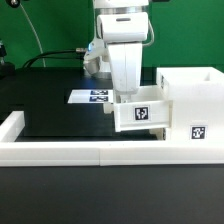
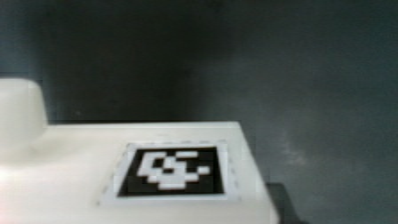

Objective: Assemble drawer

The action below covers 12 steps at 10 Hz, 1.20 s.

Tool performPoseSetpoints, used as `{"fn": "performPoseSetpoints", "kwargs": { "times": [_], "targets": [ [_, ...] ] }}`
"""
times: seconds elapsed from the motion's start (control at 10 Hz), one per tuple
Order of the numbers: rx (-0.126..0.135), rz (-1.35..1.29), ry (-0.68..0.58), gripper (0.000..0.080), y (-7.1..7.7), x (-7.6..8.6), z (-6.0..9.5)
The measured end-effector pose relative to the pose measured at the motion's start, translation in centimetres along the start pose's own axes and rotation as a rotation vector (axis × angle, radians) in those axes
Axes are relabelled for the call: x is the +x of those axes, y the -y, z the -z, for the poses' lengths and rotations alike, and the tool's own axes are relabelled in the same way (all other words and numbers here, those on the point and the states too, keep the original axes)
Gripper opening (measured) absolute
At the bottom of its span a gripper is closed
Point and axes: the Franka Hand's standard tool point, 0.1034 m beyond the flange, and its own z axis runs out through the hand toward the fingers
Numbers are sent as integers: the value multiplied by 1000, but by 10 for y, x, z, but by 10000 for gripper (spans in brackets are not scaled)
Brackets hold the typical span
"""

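A small white tray (image 1: 140, 113) with a square tag on its near face sits against the left side of the tall white box (image 1: 192, 95), which bears its own tag low on its near face. My gripper (image 1: 125, 97) comes straight down onto the tray's tagged wall and grips it. The fingertips are hidden by the wall. In the wrist view the tray's tagged wall (image 2: 173, 168) fills the lower part, very close, with dark table beyond it. No second tray is in view.
The long low white border wall (image 1: 80, 152) runs along the near side and turns back at the exterior view's left (image 1: 12, 125). The marker board (image 1: 96, 97) lies behind the arm. A white rounded shape (image 2: 18, 110) sits at the wrist view's edge.
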Motion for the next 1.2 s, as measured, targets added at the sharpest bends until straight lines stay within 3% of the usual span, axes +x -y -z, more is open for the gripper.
{"fn": "performPoseSetpoints", "kwargs": {
  "times": [0.3, 0.4, 0.7, 1.2],
  "targets": [
    [-3, 4, 1, 44, 0, 1, 0],
    [-17, 26, 5, 44, -2, 6, 1],
    [1, 8, 11, 44, -3, 13, 2],
    [3, 8, 11, 44, -3, 14, 2]
  ]
}}
